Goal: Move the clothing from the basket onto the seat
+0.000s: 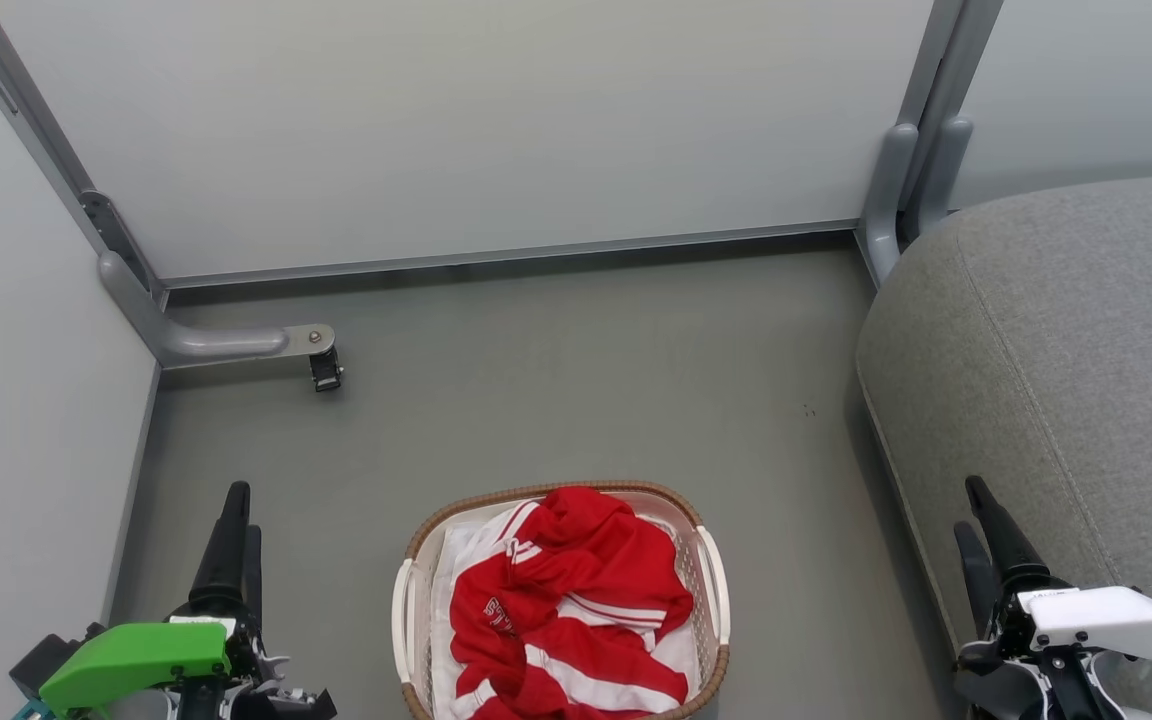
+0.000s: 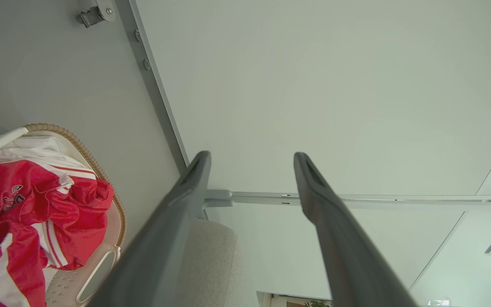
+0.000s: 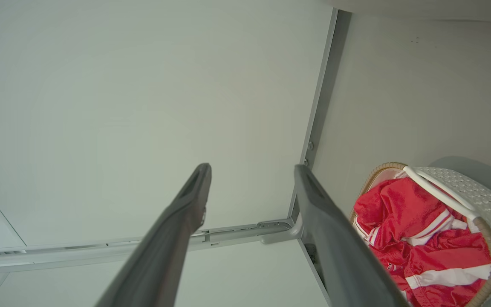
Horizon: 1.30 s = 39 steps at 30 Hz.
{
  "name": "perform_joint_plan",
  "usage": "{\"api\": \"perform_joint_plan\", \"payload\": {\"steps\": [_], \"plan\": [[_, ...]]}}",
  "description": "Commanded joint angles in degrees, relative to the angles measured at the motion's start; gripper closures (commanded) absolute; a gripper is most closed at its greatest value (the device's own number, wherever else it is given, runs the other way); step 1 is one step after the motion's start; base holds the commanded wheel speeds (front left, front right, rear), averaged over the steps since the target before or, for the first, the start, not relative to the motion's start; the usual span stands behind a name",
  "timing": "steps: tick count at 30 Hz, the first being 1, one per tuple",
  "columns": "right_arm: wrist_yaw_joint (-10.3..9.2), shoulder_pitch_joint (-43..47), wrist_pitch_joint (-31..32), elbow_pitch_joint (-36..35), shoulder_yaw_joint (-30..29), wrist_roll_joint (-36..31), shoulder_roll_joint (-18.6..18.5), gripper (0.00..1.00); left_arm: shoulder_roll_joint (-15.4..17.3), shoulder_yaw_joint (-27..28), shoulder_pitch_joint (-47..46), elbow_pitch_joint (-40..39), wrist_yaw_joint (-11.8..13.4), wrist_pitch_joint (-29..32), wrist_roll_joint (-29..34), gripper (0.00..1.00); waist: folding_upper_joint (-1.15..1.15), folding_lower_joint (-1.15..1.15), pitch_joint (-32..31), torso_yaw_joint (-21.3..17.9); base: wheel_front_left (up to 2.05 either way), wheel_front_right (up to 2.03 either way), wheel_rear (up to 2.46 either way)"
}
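**Both grippers released; clothing in the basket between them**

The left gripper (image 1: 244, 510) was seen at the lower left of the head view. Its two long dark fingers were spread apart and nothing was held between them. The right gripper (image 1: 968, 505) was seen at the lower right, released in the same way. In each wrist view a pale wall panel (image 1: 486, 130) was seen through the gap between the fingers.

The basket (image 1: 716, 590) was set on the grey floor (image 1: 586, 380) between the two grippers, to the right of the left gripper and to the left of the right one. It was apart from both.

The clothing (image 1: 566, 590) was heaped inside the basket as crumpled red fabric with white stripes. A small emblem was seen on one fold in the left wrist view. The heap was touched by neither gripper.

The grey seat (image 1: 1066, 350) was placed right beside the right gripper. In the head view that gripper's fingers were seen against the seat's rounded edge, and whether they touched it could not be told. From the left gripper the seat was well apart, beyond the basket.

Ahead of the left gripper's fingertips, a grey metal foot with a small caster (image 1: 324, 372) was seen at the base of the panels.
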Motion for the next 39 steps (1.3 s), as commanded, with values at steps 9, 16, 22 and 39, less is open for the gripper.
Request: {"api": "perform_joint_plan", "payload": {"steps": [9, 16, 22, 39], "plan": [[0.01, -0.2, -2.7, -3.7, -0.2, -10.4, -0.5, 0.0, 0.3, -0.6, -0.3, -2.8, 0.0, -2.6, 8.1, 0.0, 0.0, 0.0, 0.1, 0.0, 0.0, 0.0, 0.0], [0.01, 0.4, -4.2, -5.2, 0.2, -18.3, -0.6, 0.0, 0.3, -1.7, 0.1, -4.9, 0.9, -4.1, 14.5, 0.0, 0.0, 0.0, 0.1, 0.1, 0.0, 0.0, 0.0], [0.01, 1.0, -5.5, -6.6, 1.1, -27.2, -0.6, 0.0, 0.4, -3.2, 0.3, -6.7, 1.8, -5.3, 21.1, 0.0, 0.0, 0.0, 0.1, 0.1, 0.0, 0.0, 0.0], [0.02, 2.1, -8.7, -7.8, 2.7, -43.0, -0.8, 0.0, 0.4, -7.6, 2.0, -7.5, 2.9, -8.5, 41.7, 0.0, 0.0, 0.0, -0.1, 0.1, 0.0, 0.0, 0.0]]}}
